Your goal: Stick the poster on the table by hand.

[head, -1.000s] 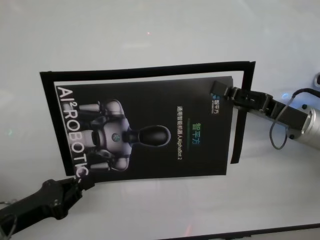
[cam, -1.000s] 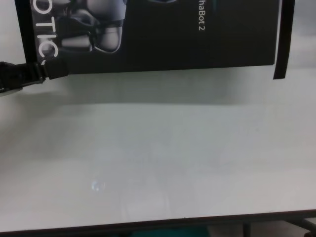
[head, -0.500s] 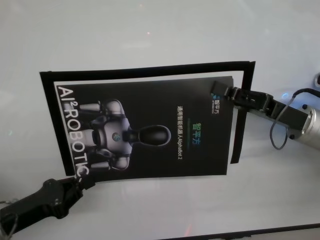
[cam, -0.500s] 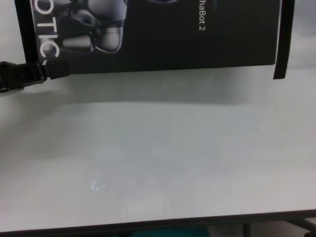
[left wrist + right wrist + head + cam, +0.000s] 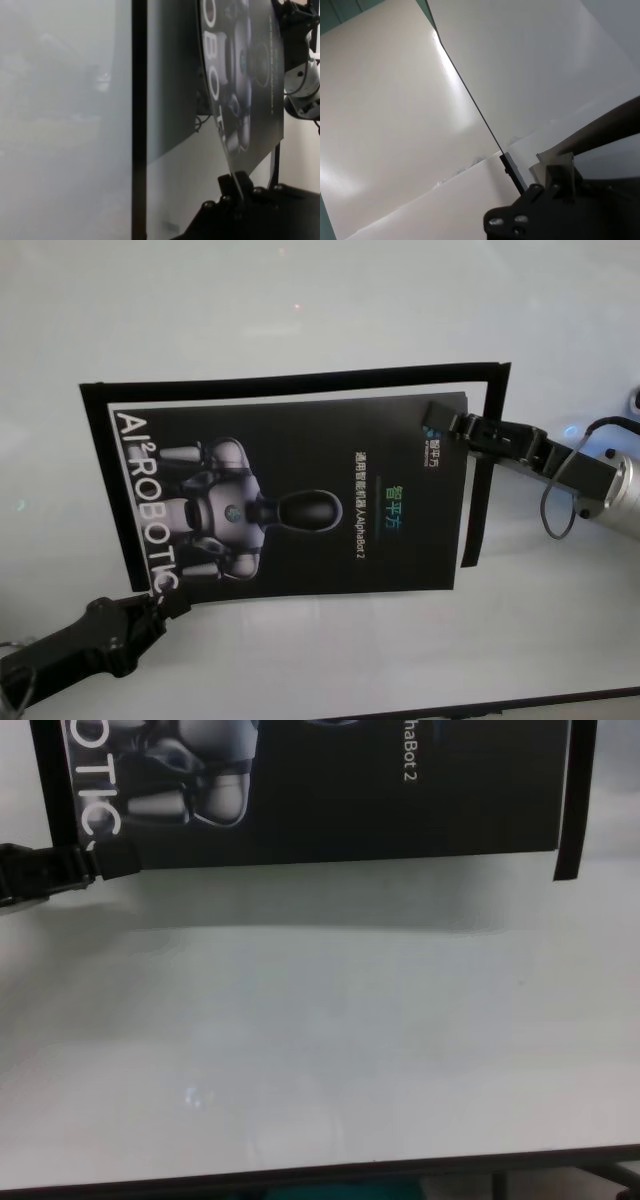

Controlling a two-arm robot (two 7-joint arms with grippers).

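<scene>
The poster (image 5: 300, 495) hangs over the middle of the desk (image 5: 300, 300), nearer its front edge than its far one. Tape strips (image 5: 478, 495) run along the poster's far, left and right edges. The left pincer (image 5: 168, 605) pinches the poster's front-left corner; the right pincer (image 5: 440, 425) pinches its far-right corner, reaching in from the desk's right edge.
</scene>
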